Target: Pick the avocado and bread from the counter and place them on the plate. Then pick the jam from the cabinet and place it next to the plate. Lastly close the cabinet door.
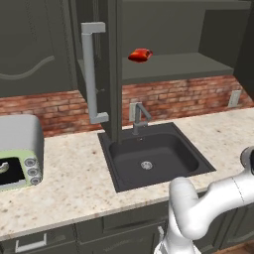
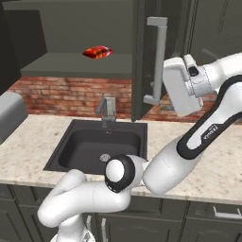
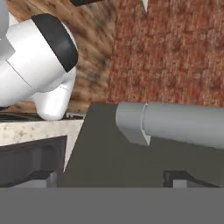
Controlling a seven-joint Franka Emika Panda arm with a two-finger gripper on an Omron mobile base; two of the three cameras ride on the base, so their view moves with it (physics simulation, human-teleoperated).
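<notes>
The gripper (image 3: pixel 111 177) stands open, empty, by the bar handle (image 3: pixel 175 127); the cabinet door (image 2: pixel 138 61) likely swings stiffly; grasp mid-bar.

The small red jam packet (image 1: pixel 140 54) lies on the flat inner shelf (image 1: pixel 173 67) of the open dark grey-green wall cabinet (image 1: pixel 218 30), above the dark square sink (image 1: pixel 154 158) set in the beige speckled stone surface (image 1: pixel 69 183), with a tall panel cabinet door (image 1: pixel 108 64) standing left of it.

I count one jam (image 1: pixel 140 54) packet on the cabinet (image 1: pixel 168 67) shelf above the sink (image 1: pixel 154 158). One sink, one faucet (image 1: pixel 139 116) behind it. Two open cabinet doors, each with one handle (image 1: pixel 92 74). Left of the sink, one toaster oven (image 1: pixel 19 151), I think.
</notes>
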